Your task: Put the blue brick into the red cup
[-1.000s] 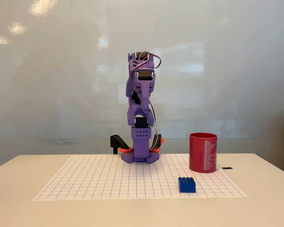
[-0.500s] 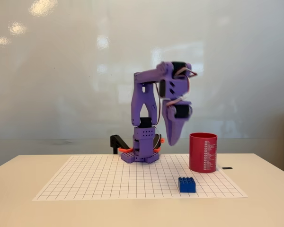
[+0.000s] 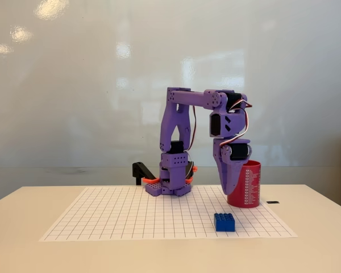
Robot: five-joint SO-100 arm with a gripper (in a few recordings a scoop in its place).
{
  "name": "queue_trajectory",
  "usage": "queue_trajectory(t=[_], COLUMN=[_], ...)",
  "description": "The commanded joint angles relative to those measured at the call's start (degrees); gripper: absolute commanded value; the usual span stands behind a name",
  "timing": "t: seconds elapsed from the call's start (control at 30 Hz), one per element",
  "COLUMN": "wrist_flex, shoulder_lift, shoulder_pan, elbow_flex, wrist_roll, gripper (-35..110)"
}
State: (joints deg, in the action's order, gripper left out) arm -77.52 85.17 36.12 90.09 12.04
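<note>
The blue brick, small with studs up, lies flat on the gridded sheet. The red cup stands upright just behind it to the right, white marks down its side.

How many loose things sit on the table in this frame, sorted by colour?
Blue: 1, the blue brick on the grid sheet
Red: 1, the red cup, upright, with the pincer hanging in front of its left side in the fixed view
Black: 1, a small flat piece right of the cup
Total: 3
</note>
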Motion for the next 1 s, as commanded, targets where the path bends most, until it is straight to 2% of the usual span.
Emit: queue_trajectory(t=[0.0, 0.23, 0.5, 0.53, 0.67, 0.97], wrist_flex=[5.3, 15.0, 14.8, 14.0, 12.8, 12.0], shoulder_lift=[6.2, 12.3, 13.2, 13.0, 13.7, 7.2], shoulder_pan=[0.3, -2.3, -2.8, -2.9, -3.2, -3.0], elbow_flex=[5.6, 19.6, 20.3, 20.3, 23.2, 25.1], wrist_roll=[4.4, 9.8, 7.6, 8.1, 8.2, -0.1], gripper=[-1, -1, -1, 3, 54, 56])
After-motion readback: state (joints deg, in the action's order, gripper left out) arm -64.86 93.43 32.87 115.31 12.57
